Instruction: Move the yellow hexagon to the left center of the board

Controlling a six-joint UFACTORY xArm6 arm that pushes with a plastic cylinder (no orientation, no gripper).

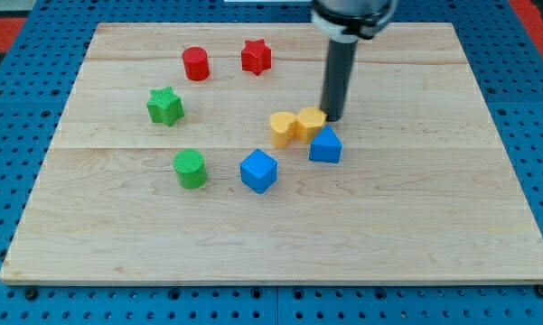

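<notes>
Two yellow blocks touch near the board's middle. The left one (pixel 283 128) looks like a yellow heart; the right yellow block (pixel 310 122) looks like the hexagon. My tip (pixel 332 117) stands just right of the right yellow block, touching or nearly touching it. A blue block (pixel 325 145) sits just below the tip.
A blue cube (pixel 258 171) lies below the yellow blocks. A green cylinder (pixel 191 168) and green star (pixel 165 106) sit at the left. A red cylinder (pixel 196 63) and red star (pixel 256 57) sit near the view's top. The wooden board (pixel 434 226) rests on blue pegboard.
</notes>
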